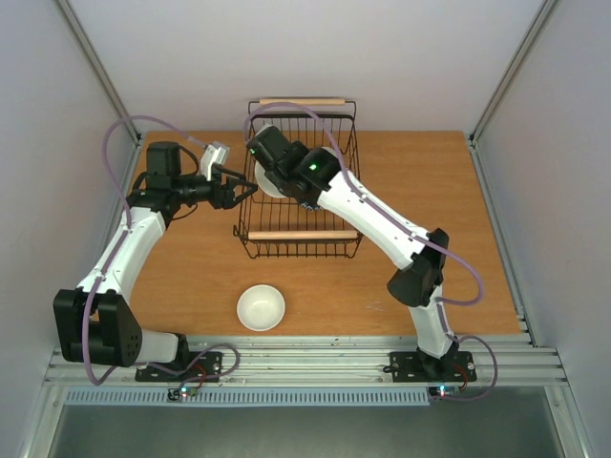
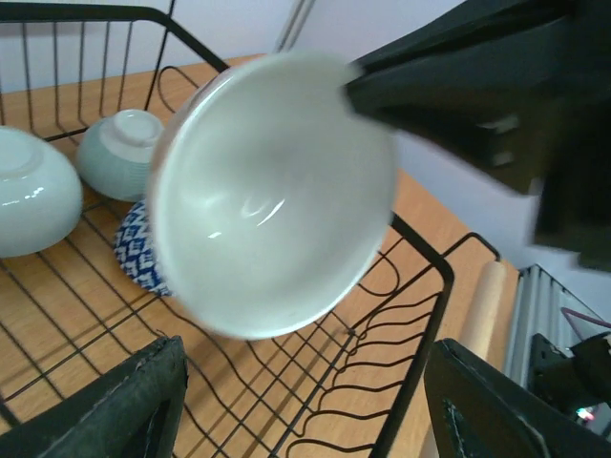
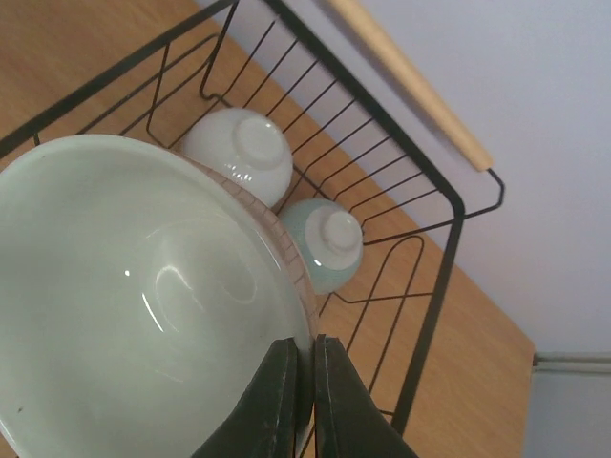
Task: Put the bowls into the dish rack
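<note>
Warm wooden table [image 1: 430, 191], pale walls round it, and on my feed the dish rack [image 1: 304, 119] sits at the far middle. My right gripper [image 3: 304, 348] is clamped on the rim of a tan bowl [image 3: 143, 305], pale inside, held tilted on edge above the rack's wires. My left gripper [image 2: 305, 420] is at the rack's left edge, fingers spread wide with nothing between them, facing that bowl's open mouth. Inside the rack I see a white bowl [image 3: 239, 153] and a pale green bowl [image 3: 325, 243] upside down side by side, and a blue-and-white bowl [image 2: 138, 253] near them. A cream bowl [image 1: 261, 307] stands upright on the table near the arm bases, well apart from the rack.
</note>
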Available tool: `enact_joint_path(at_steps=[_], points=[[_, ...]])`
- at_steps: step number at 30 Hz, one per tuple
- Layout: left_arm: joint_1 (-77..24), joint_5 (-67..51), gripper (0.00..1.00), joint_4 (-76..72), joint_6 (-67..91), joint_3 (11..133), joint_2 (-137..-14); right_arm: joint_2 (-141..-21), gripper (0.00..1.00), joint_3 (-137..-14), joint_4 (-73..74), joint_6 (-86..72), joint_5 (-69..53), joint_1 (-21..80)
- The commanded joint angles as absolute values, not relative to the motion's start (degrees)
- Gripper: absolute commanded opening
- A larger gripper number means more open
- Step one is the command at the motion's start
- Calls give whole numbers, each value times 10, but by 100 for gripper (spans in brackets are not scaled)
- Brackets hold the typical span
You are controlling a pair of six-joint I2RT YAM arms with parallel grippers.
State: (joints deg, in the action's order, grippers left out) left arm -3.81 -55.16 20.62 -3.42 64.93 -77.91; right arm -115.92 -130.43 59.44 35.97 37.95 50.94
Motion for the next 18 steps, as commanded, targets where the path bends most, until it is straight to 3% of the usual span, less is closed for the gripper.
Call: enact_joint_path(at_steps=[1, 10, 18], points=[[-35, -604, 68, 175, -27, 651, -767, -1172, 1, -1353, 570, 375, 402, 504], [-36, -467, 68, 174, -24, 648, -778, -1160, 1, -1352, 580, 364, 392, 505], [-37, -447, 68, 161, -12, 643, -788, -1128, 1, -1317, 567, 351, 369, 513]])
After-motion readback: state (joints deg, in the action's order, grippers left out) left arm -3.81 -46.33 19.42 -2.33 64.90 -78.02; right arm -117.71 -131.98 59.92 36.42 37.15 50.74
